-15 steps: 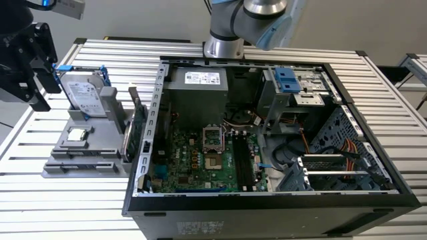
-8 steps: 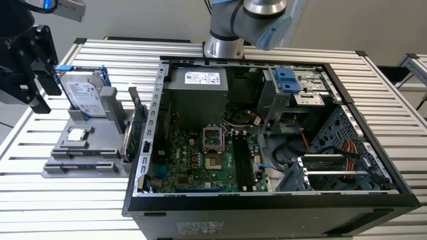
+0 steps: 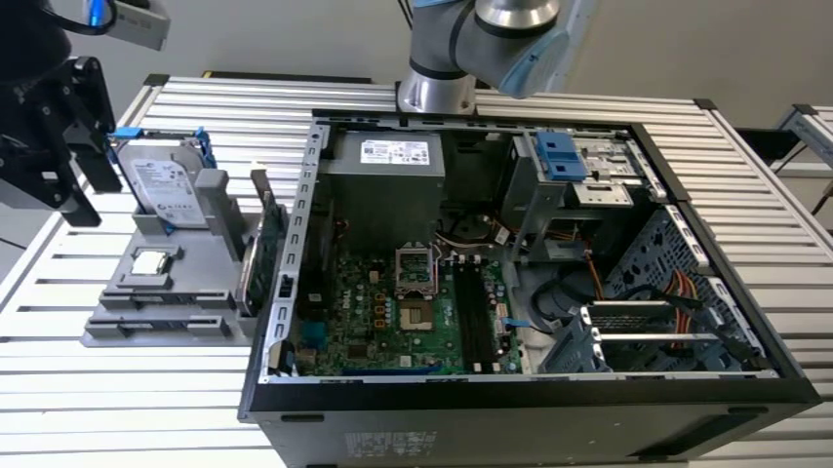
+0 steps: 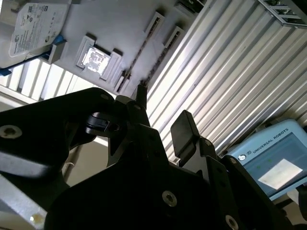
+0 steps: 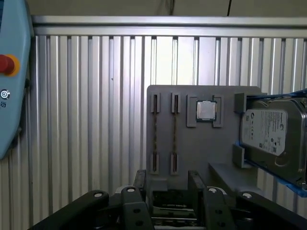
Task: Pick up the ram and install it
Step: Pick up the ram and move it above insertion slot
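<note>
Ram (image 5: 155,132) sticks number two in one grey tray (image 5: 201,148), one chip (image 5: 206,110) beside; gripper (image 5: 167,177) jaws wide, empty

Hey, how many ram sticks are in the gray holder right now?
2. One ram stick stands edge-on in the slot by the edge of the gray holder; the other ram stick sits in the next slot, beside the silver chip.
</note>
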You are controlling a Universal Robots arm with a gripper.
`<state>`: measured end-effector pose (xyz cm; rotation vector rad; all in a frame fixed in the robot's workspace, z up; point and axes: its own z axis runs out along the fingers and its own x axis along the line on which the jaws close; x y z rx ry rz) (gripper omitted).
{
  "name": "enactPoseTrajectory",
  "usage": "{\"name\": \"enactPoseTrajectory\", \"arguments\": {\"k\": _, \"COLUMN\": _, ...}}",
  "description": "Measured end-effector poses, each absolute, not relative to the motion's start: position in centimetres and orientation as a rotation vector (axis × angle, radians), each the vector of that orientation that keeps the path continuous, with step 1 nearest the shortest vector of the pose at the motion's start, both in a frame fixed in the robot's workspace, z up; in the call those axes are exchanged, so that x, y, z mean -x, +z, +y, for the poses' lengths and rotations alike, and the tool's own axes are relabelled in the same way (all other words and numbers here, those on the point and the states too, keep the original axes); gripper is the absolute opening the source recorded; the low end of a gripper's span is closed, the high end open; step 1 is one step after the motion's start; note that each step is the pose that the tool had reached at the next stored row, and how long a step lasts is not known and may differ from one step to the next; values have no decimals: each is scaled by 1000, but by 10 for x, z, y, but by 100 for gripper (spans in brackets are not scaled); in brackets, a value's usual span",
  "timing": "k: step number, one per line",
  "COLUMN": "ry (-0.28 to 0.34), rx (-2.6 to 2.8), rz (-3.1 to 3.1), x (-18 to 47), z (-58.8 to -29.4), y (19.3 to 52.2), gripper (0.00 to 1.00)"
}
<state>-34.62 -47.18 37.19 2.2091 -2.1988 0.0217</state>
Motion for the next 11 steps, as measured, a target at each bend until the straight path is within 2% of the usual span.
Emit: {"name": "enactPoseTrajectory", "arguments": {"k": 11, "ry": 34, "rx": -2203, "rz": -2193, "x": 346, "z": -472, "y": 366, "gripper": 100}}
